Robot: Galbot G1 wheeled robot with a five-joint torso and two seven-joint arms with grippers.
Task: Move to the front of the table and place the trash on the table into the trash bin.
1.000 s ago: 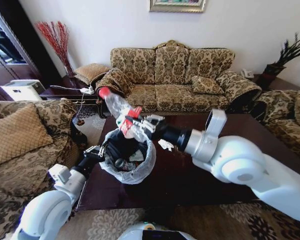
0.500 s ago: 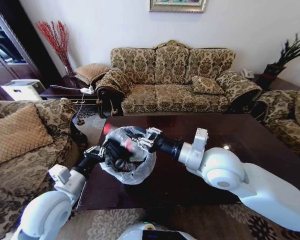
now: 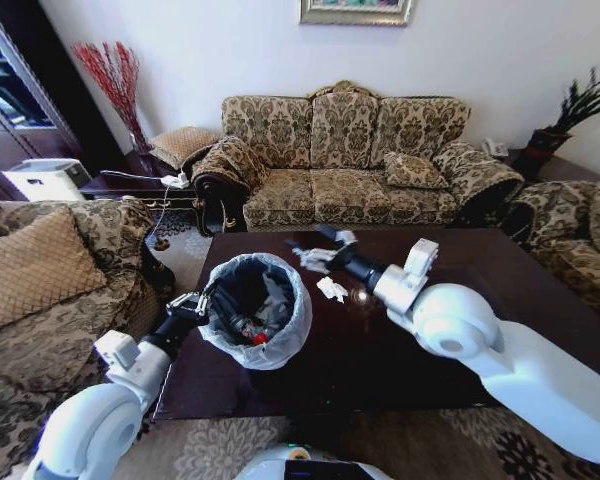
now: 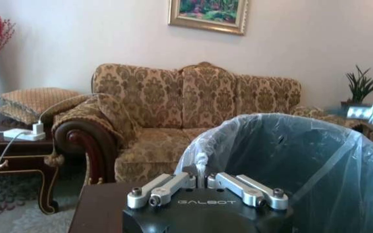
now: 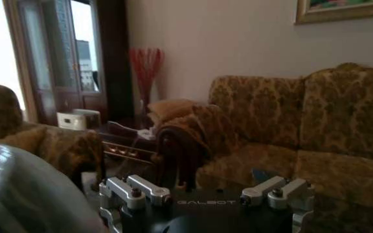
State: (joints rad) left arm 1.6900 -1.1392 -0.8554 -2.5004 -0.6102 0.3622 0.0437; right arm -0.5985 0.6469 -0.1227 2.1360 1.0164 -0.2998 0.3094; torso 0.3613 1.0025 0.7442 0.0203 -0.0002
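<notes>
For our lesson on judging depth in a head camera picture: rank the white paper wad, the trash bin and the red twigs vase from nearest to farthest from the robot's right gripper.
1. White paper wad: on the table, just below the right gripper.
2. Trash bin: to its left, at the table's left end.
3. Red twigs vase: far left, by the wall.

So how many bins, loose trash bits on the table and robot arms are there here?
Trash bin: 1
Loose white scrap on the table: 1
Robot arms: 2, the left arm and the right arm
Total: 4
</notes>
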